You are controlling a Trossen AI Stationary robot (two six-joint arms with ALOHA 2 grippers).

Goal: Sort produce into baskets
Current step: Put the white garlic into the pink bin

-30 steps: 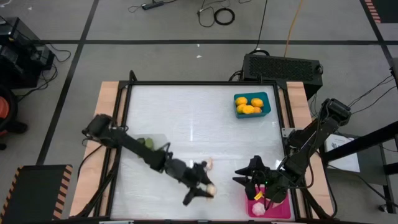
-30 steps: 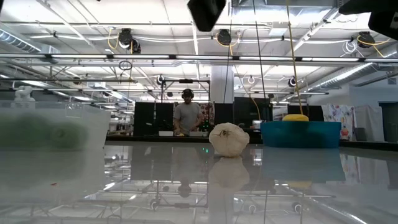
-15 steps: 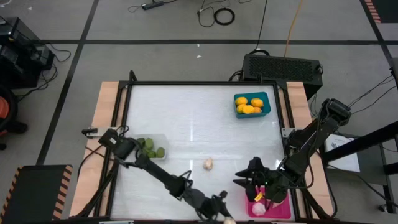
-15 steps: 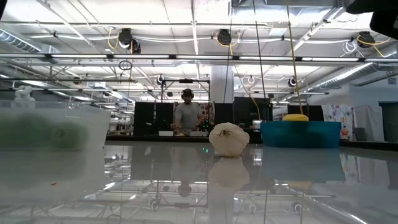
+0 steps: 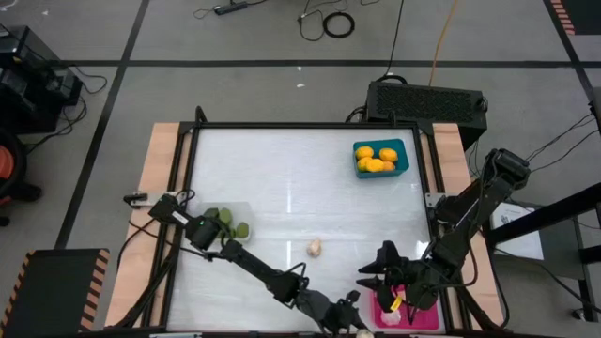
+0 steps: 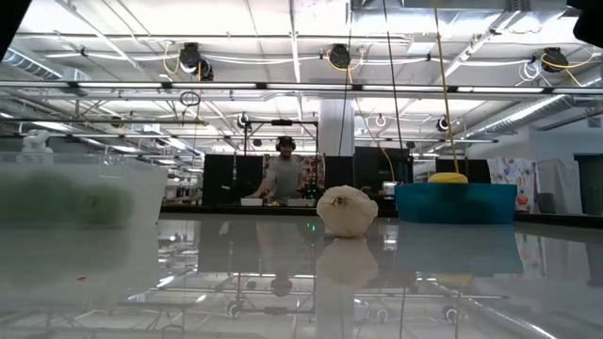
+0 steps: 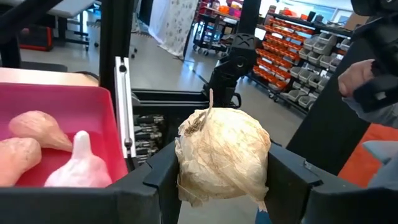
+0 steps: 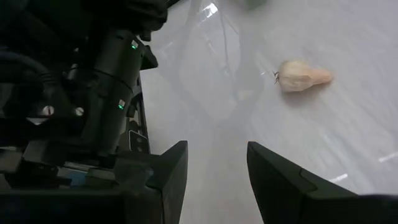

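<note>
My left gripper (image 5: 357, 329) is at the table's near edge, just left of the pink basket (image 5: 427, 315), and is shut on a pale garlic bulb (image 7: 224, 155). The pink basket (image 7: 62, 106) holds several garlic pieces. My right gripper (image 5: 378, 270) hangs open over the pink basket's left end, with nothing between its fingers (image 8: 214, 168). Another garlic (image 5: 315, 248) lies on its side on the table. The teal basket (image 5: 402, 150) holds yellow-orange pieces. The clear basket (image 5: 246, 212) holds green ones. My left gripper pinches the garlic bulb by its two opposite sides (image 7: 185, 171) between the two fingers. The fingers lie level and point toward the table's right side. The bulb sits upright in the hold, stem tip (image 7: 211, 99) up, next to the pink basket's rim.
The table's black frame rail (image 7: 123, 99) runs between the held garlic and the pink basket's wall. My left arm (image 5: 254, 268) stretches slantwise across the near left of the table. A person (image 6: 283, 177) stands far behind the table in the room.
My left gripper has carried the garlic from the table's middle toward the near edge and to the right, ending next to the pink basket; it has sunk a little. The other garlic has stayed where it lay.
</note>
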